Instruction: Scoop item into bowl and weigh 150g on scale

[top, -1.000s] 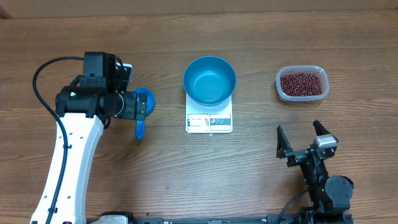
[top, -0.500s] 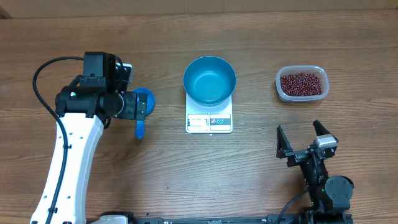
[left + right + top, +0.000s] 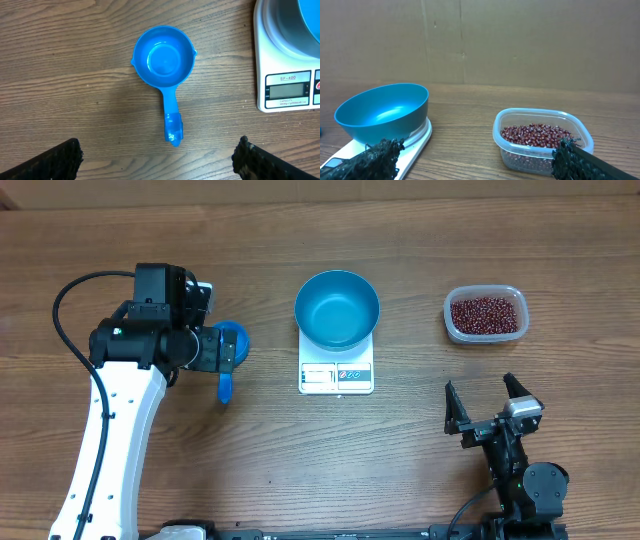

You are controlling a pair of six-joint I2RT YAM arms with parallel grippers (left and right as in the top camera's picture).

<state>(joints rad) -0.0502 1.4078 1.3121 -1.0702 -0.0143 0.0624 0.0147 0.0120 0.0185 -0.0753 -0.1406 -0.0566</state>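
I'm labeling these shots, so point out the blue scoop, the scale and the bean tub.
blue scoop (image 3: pixel 165 60), left wrist view, middle of its cup.
scale (image 3: pixel 336 377), overhead view, its display panel.
bean tub (image 3: pixel 448 320), overhead view, rim on the side facing the scale.

Wood-grain bench (image 3: pixel 380 465), white scale (image 3: pixel 336 377) at centre, blue handled scoop (image 3: pixel 165 60) left of it, clear plastic tub (image 3: pixel 484 338) at right

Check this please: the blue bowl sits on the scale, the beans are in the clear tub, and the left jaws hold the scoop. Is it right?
No. The scoop lies free on the table; the left jaws stand open above it, as the left wrist view shows. The rest is right.
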